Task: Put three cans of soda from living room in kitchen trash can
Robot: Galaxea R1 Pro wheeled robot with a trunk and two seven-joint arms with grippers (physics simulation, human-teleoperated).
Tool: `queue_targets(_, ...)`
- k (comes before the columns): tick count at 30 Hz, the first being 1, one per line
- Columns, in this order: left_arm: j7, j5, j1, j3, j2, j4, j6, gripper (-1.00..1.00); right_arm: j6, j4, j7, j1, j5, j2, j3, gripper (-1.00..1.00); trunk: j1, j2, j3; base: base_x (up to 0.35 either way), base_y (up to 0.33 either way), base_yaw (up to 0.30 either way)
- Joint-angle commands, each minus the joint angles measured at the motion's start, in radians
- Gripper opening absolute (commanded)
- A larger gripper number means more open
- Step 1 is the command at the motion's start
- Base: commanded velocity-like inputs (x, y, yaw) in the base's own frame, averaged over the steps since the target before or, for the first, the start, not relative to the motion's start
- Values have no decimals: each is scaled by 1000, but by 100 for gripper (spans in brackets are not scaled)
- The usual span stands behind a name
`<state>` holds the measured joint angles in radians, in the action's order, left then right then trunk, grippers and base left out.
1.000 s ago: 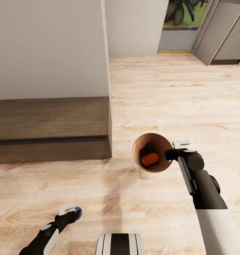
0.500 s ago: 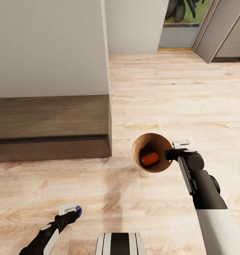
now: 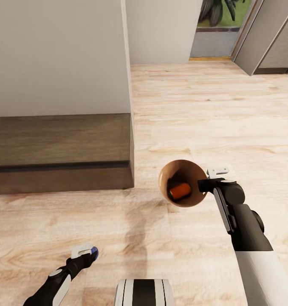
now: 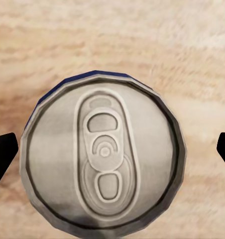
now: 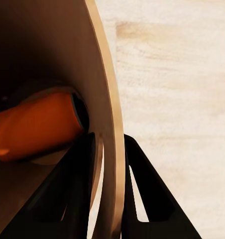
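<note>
Holding the bin point(image 3: 182, 182) by its rim, our right gripper point(image 3: 202, 185) has one finger inside the wall and one outside, as the right wrist view shows, where the copper wall point(image 5: 105, 124) runs between the two dark fingers point(image 5: 147, 199). We see the bin tilted, its open mouth turned up toward the head camera, above the light wood floor point(image 3: 212, 110). One orange can point(image 3: 179, 191) lies on its side in the bin's dark inside; the right wrist view shows the same can point(image 5: 38, 124) resting against the inner wall, just beside the inner finger.

Our left gripper point(image 3: 85, 253) is low at the left of the head view, near our base point(image 3: 144, 292), and is open around the blue can point(image 3: 94, 254), of which a bit of blue shows past the white fingertip. In the left wrist view we look straight onto the can's silvery top point(image 4: 103, 159) with its pull tab, a blue edge along one side, and the dark fingers point(image 4: 3, 154) sit at either side of the can, not closed on it.

A low dark-wood cabinet point(image 3: 61, 153) stands at the left against a pale wall point(image 3: 59, 55), well apart from the bin. Farther off we see a window with green leaves point(image 3: 216, 15) and grey panels point(image 3: 267, 38) at the right.
</note>
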<state>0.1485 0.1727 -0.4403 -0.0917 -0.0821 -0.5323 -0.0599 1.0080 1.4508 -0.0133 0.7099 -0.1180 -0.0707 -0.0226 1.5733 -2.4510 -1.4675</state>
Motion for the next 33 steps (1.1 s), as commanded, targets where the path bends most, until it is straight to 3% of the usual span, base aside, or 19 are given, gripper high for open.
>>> queue_targets(1, 0, 0, 0, 3, 0, 0, 0, 100, 0, 0, -4, 0, 9, 0, 0, -100, 0, 0, 0, 0, 0, 0)
queue_targets(3, 0, 0, 0, 8, 0, 0, 0, 100, 0, 0, -5, 0, 9, 0, 0, -100, 0, 0, 0, 0, 0, 0)
queue_targets(4, -1, 0, 0, 10, 0, 0, 0, -100, 0, 0, -5, 0, 9, 0, 0, -100, 0, 0, 0, 0, 0, 0)
queue_targets(25, 0, 1, 0, 17, 0, 0, 0, -100, 0, 0, -5, 0, 9, 1, 0, -100, 0, 0, 0, 0, 0, 0)
queue_targets(33, 0, 1, 0, 18, 1, 0, 0, -100, 0, 0, -5, 0, 9, 1, 0, -100, -31, 56, 25, 0, 0, 0)
